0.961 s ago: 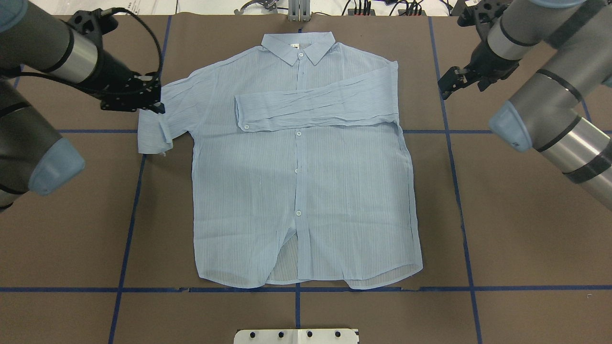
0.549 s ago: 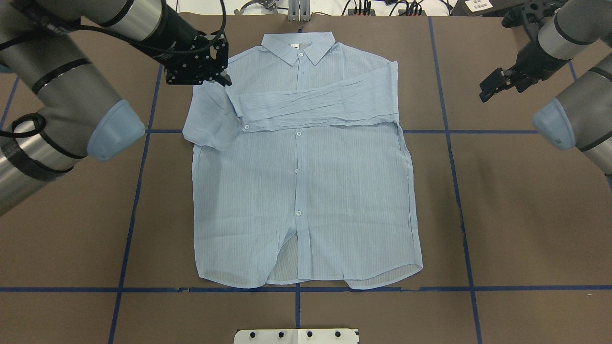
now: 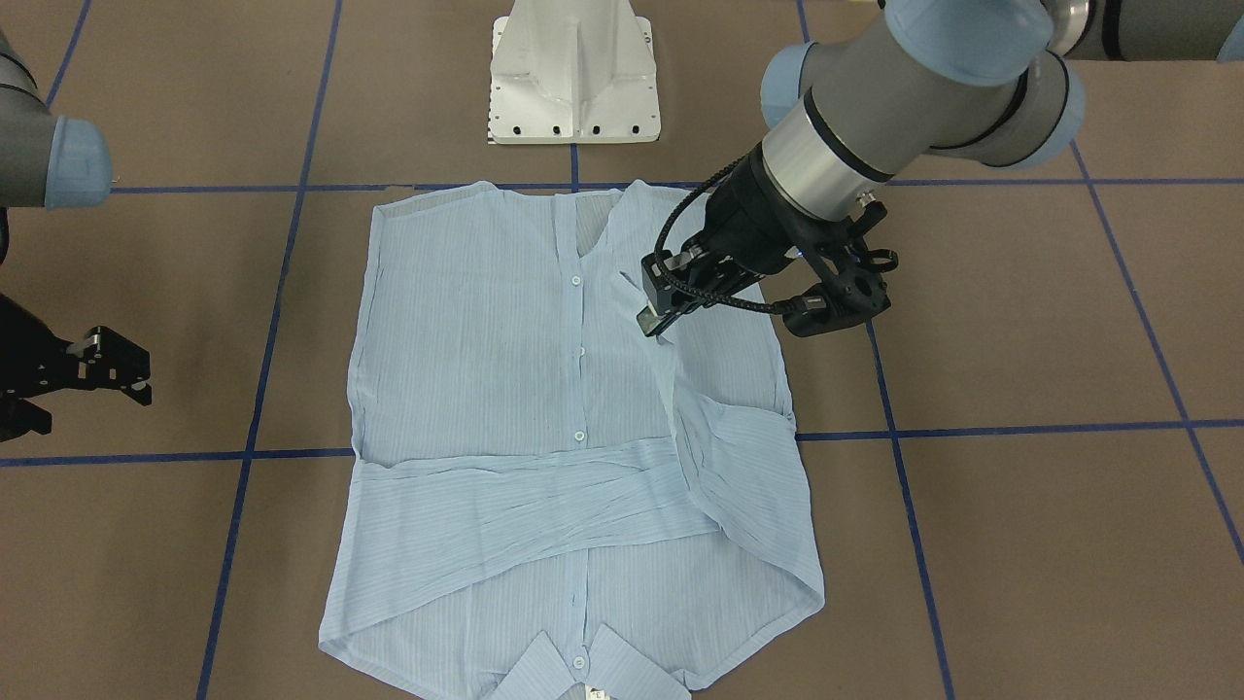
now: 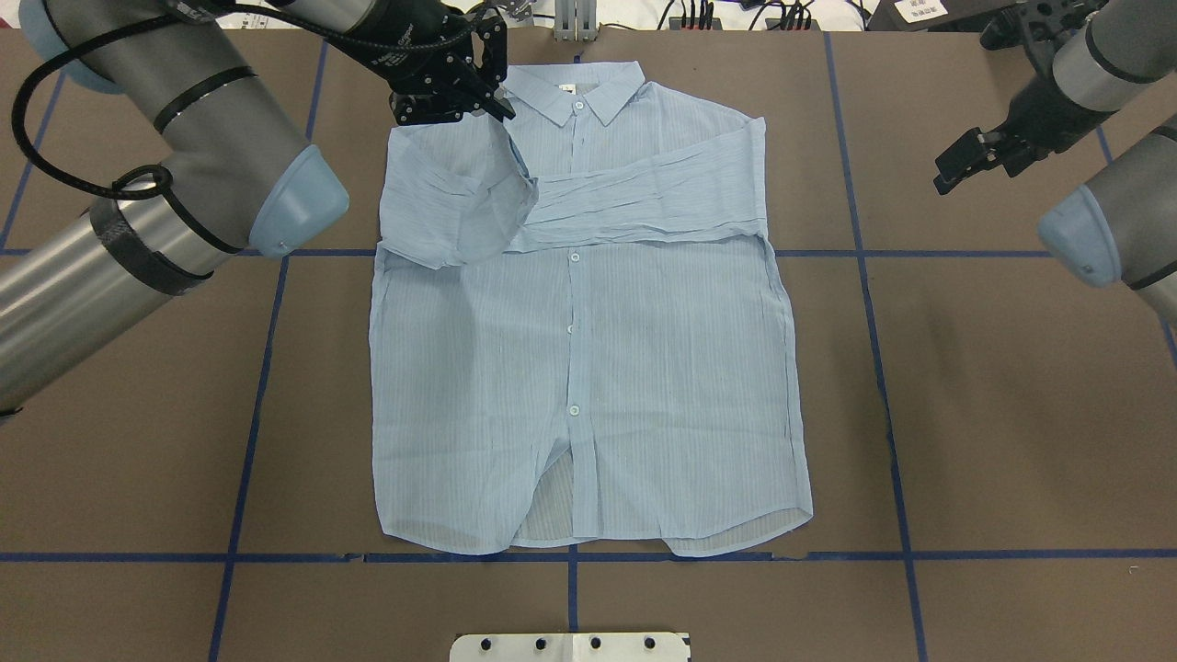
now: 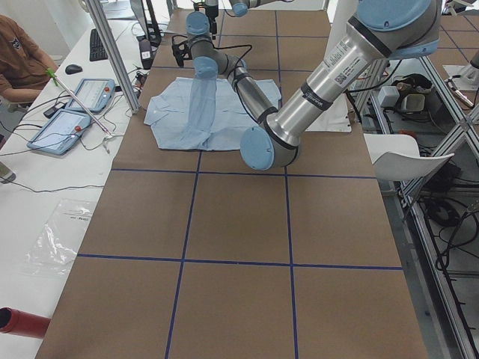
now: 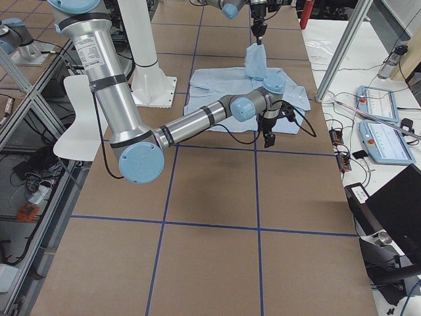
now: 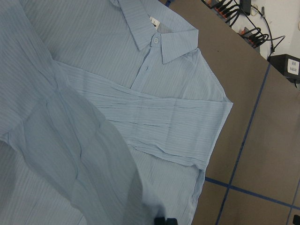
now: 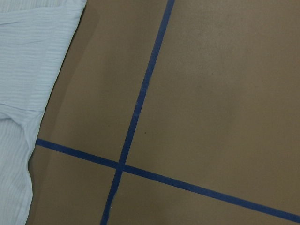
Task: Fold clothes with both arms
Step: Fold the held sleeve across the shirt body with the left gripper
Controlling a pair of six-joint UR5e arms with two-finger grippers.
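Overhead exterior: the shirt (image 4: pixel 588 368) lies flat, buttons up, mid-table on brown paper (image 4: pixel 1011 414) crossed by blue tape lines (image 4: pixel 919 555). Far left by the collar (image 4: pixel 575 92), the left gripper (image 4: pixel 497 106) is clenched on a lifted sleeve (image 4: pixel 460 202). Far right, the right gripper (image 4: pixel 952 175) hangs released. A side bench (image 5: pixel 37 187) carries tablets (image 5: pixel 91 93).

Left tool (image 4: pixel 499 108) aloft, jaws pinched together; right tool (image 4: pixel 949 173) out to the side, jaws apart.
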